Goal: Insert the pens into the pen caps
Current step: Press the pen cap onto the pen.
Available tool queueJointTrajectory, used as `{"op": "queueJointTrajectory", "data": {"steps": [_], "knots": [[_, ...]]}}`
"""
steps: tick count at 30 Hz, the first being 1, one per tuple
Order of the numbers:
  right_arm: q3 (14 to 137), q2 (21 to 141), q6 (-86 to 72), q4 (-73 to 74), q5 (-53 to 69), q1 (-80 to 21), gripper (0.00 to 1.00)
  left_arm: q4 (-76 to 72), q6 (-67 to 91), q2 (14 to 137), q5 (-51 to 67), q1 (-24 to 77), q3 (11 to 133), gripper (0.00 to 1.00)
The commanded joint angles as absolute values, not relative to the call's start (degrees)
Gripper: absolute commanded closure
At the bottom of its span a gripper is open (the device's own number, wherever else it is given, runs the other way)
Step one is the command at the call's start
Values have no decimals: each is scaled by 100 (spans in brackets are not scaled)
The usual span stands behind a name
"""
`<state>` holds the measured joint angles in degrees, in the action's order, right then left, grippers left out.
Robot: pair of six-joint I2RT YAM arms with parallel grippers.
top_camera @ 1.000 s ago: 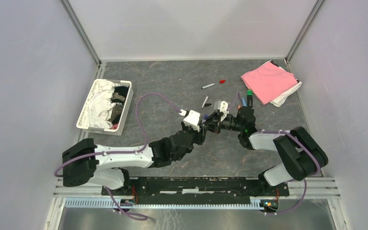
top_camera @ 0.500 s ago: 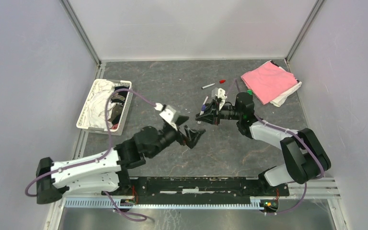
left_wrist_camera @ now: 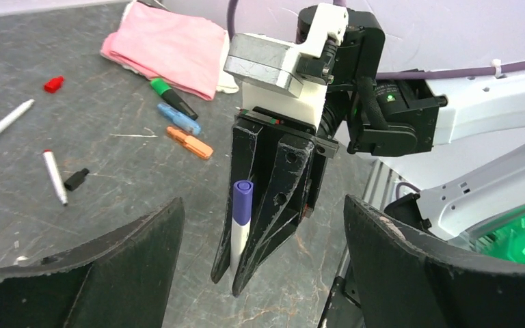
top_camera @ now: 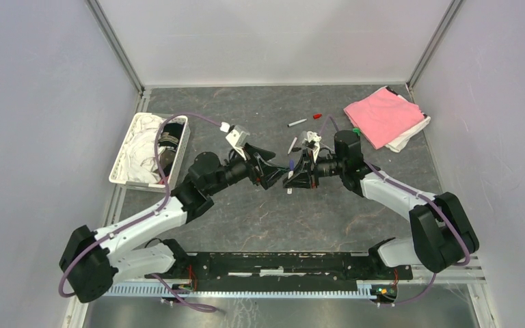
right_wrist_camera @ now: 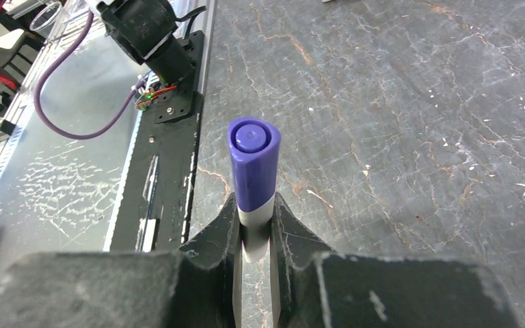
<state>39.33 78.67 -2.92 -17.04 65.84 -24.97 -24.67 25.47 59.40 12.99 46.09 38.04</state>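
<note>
Looking at top cam: left pincer (top_camera: 271, 176) and right pincer (top_camera: 294, 179) face each other mid-bench (top_camera: 246, 109), nearly tip to tip. Left wrist cam: left pincer wide open, nothing in it; right pincer clamped on white pen (left_wrist_camera: 236, 249) w/ purple cap (left_wrist_camera: 242, 201). Behind them on bench: red cap (left_wrist_camera: 54, 84), black cap (left_wrist_camera: 76, 179), markers (left_wrist_camera: 178, 117) beside pink cloth (left_wrist_camera: 167, 48). Right wrist cam: fingers (right_wrist_camera: 212, 239) pinch pen's white barrel just below purple cap.
</note>
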Motion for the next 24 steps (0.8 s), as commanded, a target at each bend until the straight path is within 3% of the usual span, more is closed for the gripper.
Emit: {"op": "queueJointTrajectory", "data": {"steps": [1,6,11,15,20,24], "knots": [[3991,7767,-430,-1717,6908,-2472,100,-3307,2868,6361,2039,4544,3912,10],[3966,7835,-467,-1752,7019,-2475,100,-3469,2785,6893,2134,4553,4059,16],[3946,7849,-553,-1838,7056,-2474,100,-3501,2829,7294,2207,4553,4223,40],[3929,7862,-543,-1857,7055,-2475,100,-3580,2882,7391,2181,4553,4245,41],[3920,7883,-553,-1872,7060,-2475,100,-3547,2849,7269,2006,4553,4210,53],[3922,7879,-588,-1903,7066,-2475,100,-3521,2873,7383,2104,4555,4257,55]]}}
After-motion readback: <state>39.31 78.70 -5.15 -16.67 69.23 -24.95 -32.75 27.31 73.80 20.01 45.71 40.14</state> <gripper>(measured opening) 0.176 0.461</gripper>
